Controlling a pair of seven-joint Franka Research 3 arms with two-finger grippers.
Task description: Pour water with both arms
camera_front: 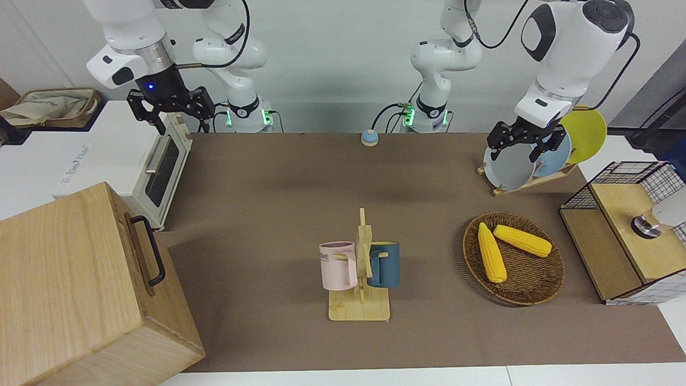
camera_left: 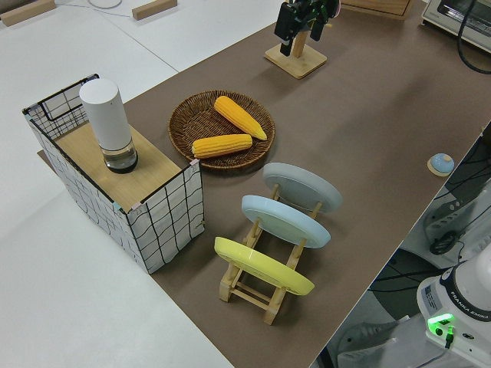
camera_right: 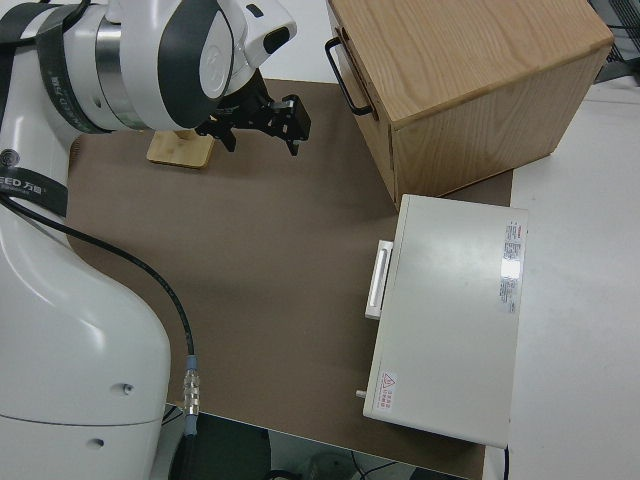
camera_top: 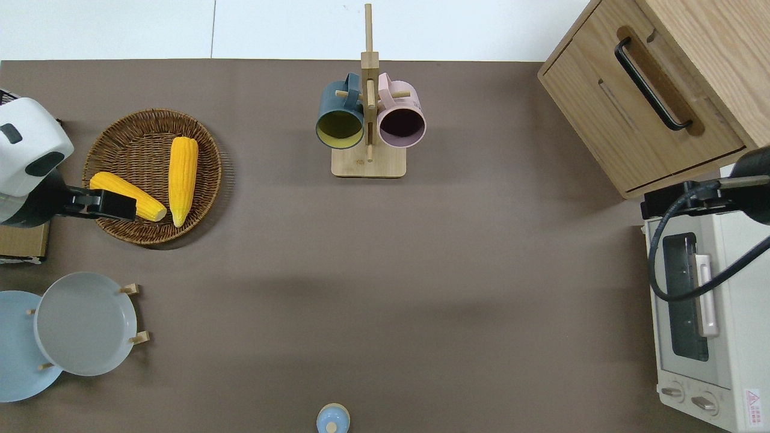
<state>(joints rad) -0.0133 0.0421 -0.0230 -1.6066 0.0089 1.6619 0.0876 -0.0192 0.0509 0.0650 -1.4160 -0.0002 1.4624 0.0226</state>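
Both arms hang raised with nothing in their grippers. My left gripper (camera_front: 515, 150) (camera_left: 299, 32) is open. From overhead, the left gripper (camera_top: 102, 204) is over the rim of the wicker basket (camera_top: 204, 126), above one corn cob (camera_top: 127, 196). My right gripper (camera_front: 179, 115) (camera_right: 262, 138) is open too. The overhead view puts the right gripper (camera_top: 665, 204) over the toaster oven's corner, by the wooden box. No water shows. A pink mug (camera_front: 338, 265) (camera_top: 402, 117) and a blue mug (camera_front: 383, 264) (camera_top: 340, 117) hang on a wooden mug rack (camera_front: 360, 310) mid-table.
A wooden box (camera_front: 80, 289) and a white toaster oven (camera_front: 155, 166) fill the right arm's end. At the left arm's end are a plate rack (camera_front: 536, 179) with three plates and a wire shelf (camera_front: 621, 214) bearing a white cylinder (camera_left: 107, 123). A blue bell (camera_front: 369, 138) sits near the robots.
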